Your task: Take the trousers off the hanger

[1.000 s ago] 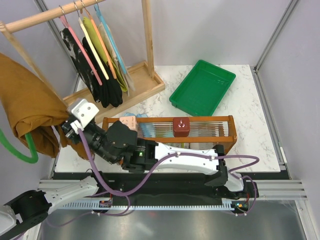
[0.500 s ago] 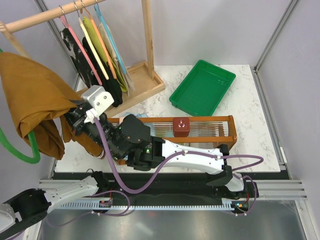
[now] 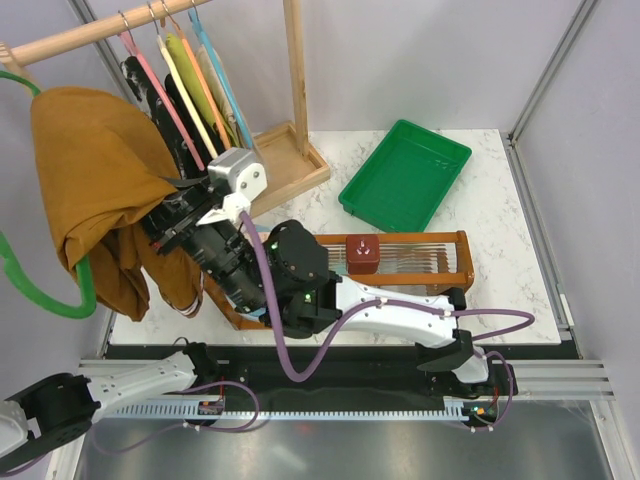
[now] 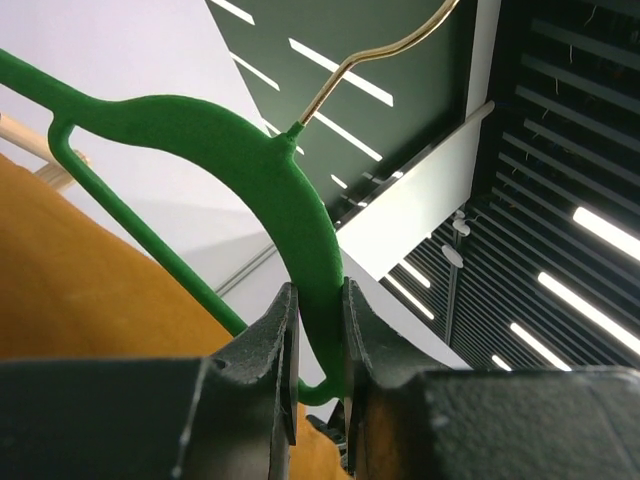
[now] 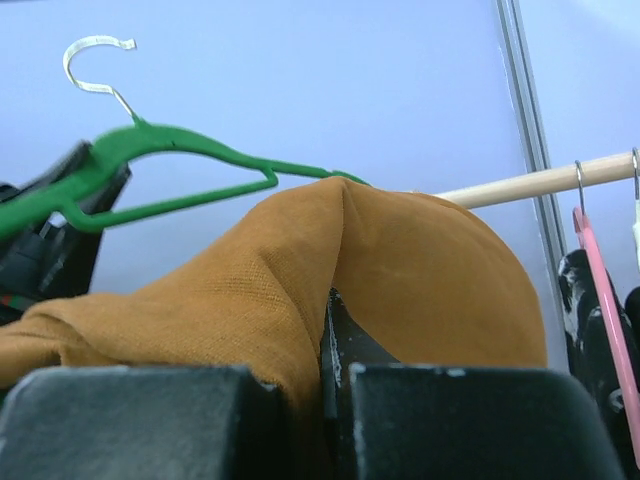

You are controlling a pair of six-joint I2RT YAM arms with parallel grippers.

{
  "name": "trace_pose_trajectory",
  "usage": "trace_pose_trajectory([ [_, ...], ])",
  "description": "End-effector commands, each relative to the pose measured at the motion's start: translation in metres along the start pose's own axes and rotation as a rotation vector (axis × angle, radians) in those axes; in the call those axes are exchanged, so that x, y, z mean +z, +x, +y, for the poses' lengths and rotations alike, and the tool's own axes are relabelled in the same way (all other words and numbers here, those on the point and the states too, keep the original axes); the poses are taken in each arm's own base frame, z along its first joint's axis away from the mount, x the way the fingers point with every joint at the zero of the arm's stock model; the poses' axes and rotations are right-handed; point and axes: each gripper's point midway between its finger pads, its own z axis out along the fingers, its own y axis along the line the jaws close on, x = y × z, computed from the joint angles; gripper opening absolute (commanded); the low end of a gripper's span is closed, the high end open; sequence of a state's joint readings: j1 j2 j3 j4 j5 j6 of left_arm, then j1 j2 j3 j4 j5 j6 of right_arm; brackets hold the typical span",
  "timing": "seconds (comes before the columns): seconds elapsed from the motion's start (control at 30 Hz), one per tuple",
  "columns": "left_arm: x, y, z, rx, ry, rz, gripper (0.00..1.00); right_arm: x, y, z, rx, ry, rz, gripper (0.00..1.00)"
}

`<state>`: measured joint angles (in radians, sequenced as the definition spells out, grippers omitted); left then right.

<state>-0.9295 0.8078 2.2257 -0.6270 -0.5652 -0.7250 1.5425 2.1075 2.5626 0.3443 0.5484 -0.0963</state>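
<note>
Since a second ago the right arm has swung up and away from me toward the clothes rack, dragging a fold of the trousers (image 3: 100, 190) with it. The cloth bundle now sits higher and further right in the top view than it did.

My right gripper (image 3: 163, 210) is clenched on that rust-brown fabric. In the right wrist view the cloth rises in a ridge straight out of the closed jaws (image 5: 328, 325).

My left gripper (image 4: 318, 300) is off the left edge of the top view. Its own camera shows both fingers (image 4: 270, 340) clamped on the curved shoulder of the green hanger (image 4: 270, 190), just below where the wire hook comes out.

The hanger (image 3: 50, 300) runs roughly near to far along the left side of the table (image 3: 500, 280), with green curve showing both above and below the cloth. From the right wrist, its hook points up and left and its long arm slopes right into the trousers (image 5: 400, 270), so it is tilted, not level. The trousers are draped over it in the air left of the table's edge, their length hanging down toward the near side.

Behind them the wooden rail (image 3: 100, 30) carries a pink hanger (image 3: 165, 95) and a black garment (image 3: 195, 150).
</note>
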Motion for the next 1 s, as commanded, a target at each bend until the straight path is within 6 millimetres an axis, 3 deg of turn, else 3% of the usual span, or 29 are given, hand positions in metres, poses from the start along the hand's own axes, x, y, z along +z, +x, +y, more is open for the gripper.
trace_pose_trajectory([
  [0.0, 0.008, 0.001, -0.002, 0.002, 0.006, -0.005, 0.02, -0.021, -0.219, -0.018, 0.347, -0.036, -0.440, 0.00],
  [0.17, 0.018, 0.018, 0.016, 0.107, -0.058, 0.021, 0.02, -0.032, -0.258, -0.022, 0.461, -0.073, -0.513, 0.00],
  [0.23, 0.024, 0.028, 0.023, 0.157, -0.081, 0.040, 0.02, -0.035, -0.264, -0.023, 0.462, -0.078, -0.525, 0.00],
  [0.4, 0.035, 0.057, 0.045, 0.249, -0.152, 0.101, 0.02, -0.040, -0.281, -0.032, 0.361, -0.055, -0.544, 0.00],
  [0.57, 0.040, 0.073, 0.063, 0.289, -0.211, 0.116, 0.02, -0.045, -0.298, -0.042, 0.225, -0.027, -0.573, 0.00],
  [0.7, 0.047, 0.083, 0.071, 0.329, -0.239, 0.124, 0.02, -0.044, -0.304, -0.053, 0.074, 0.003, -0.595, 0.00],
  [0.83, 0.055, 0.099, 0.084, 0.361, -0.297, 0.151, 0.02, -0.044, -0.303, -0.048, -0.052, -0.017, -0.610, 0.00],
  [0.87, 0.061, 0.111, 0.090, 0.392, -0.319, 0.171, 0.02, -0.043, -0.302, -0.048, -0.082, -0.012, -0.609, 0.00],
  [0.9, 0.062, 0.105, 0.087, 0.394, -0.320, 0.161, 0.02, -0.042, -0.299, -0.048, -0.094, -0.010, -0.602, 0.00],
  [0.97, 0.062, 0.113, 0.104, 0.448, -0.392, 0.183, 0.02, -0.040, -0.294, -0.046, -0.150, -0.011, -0.596, 0.00],
])
